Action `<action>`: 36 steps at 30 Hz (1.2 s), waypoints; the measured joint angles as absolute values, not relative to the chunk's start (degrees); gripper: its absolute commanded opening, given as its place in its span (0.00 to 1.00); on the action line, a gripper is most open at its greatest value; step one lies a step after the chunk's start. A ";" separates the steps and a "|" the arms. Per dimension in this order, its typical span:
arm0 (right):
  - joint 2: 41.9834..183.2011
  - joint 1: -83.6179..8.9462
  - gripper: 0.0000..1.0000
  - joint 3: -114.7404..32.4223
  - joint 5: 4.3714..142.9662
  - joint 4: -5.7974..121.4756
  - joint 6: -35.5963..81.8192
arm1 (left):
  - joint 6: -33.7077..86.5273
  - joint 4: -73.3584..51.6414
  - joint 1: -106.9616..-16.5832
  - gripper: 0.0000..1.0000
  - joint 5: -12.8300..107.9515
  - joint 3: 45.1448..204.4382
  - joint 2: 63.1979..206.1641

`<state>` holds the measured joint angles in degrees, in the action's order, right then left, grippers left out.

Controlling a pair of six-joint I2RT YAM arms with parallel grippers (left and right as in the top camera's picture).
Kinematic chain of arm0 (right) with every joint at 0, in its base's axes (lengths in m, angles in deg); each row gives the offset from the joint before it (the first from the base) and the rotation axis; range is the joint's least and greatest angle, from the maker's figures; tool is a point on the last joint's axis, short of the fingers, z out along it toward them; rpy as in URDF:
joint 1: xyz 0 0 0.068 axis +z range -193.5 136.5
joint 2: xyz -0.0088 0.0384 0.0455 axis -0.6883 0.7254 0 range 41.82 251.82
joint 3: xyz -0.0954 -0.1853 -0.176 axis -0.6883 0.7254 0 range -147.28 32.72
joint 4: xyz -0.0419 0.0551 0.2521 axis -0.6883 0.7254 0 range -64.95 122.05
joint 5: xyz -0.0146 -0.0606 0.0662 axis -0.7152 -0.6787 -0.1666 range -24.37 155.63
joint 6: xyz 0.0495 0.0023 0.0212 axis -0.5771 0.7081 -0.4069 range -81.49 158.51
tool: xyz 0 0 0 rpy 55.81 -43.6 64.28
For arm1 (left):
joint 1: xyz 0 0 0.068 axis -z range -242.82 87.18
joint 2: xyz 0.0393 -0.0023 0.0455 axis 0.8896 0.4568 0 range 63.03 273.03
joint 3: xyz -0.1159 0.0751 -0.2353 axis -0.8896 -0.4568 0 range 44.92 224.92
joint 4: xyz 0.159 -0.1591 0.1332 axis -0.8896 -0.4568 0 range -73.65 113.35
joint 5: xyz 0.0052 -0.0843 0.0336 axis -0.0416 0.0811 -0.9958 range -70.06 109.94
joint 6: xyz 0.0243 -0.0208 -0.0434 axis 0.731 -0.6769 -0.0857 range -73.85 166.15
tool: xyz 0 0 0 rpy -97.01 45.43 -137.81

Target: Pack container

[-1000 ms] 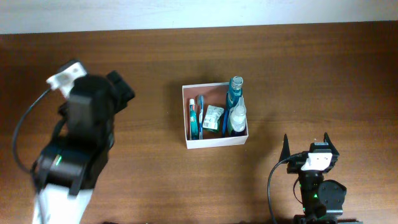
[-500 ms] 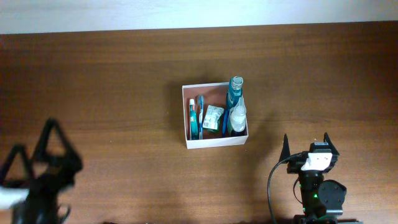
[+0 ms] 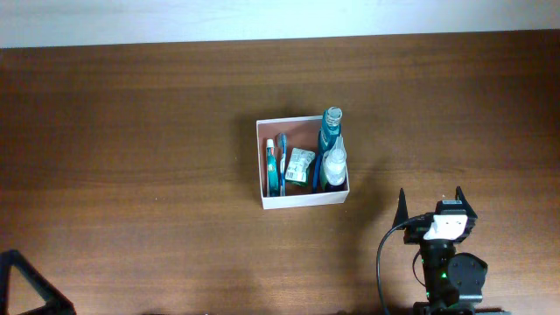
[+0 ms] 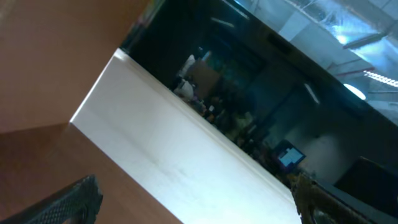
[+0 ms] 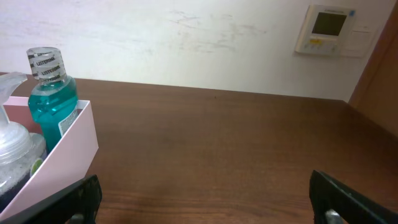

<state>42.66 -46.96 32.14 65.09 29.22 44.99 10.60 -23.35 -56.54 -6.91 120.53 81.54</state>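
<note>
The container [image 3: 302,200], a square white-walled box, stands mid-table. In it stand a teal bottle [image 3: 331,131] and a clear bottle [image 3: 334,164] at the right. A small tube [image 3: 271,160], a blue item and a green-white packet [image 3: 302,164] lie at the left. My right gripper [image 3: 431,200] is open and empty, just right of and nearer than the box. In the right wrist view [image 5: 208,199] the box wall [image 5: 68,149] and teal bottle [image 5: 51,93] are at the left. My left gripper [image 3: 24,293] is at the bottom-left corner, far from the box. The left wrist view [image 4: 199,202] shows it open and empty, aimed upward.
A white wall strip [image 3: 262,17] runs along the table's far edge. A thermostat [image 5: 328,30] hangs on the wall in the right wrist view. The right arm's cable [image 3: 383,262] loops at the front right.
My left arm has drawn back from the left of the table down to the bottom-left corner, nearly out of the overhead view. The right arm and the box have not moved.
</note>
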 measured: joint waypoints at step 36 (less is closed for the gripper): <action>42.66 -46.96 0.98 32.14 65.26 29.26 44.95 | 10.60 -37.93 -57.72 0.99 -7.56 92.88 64.40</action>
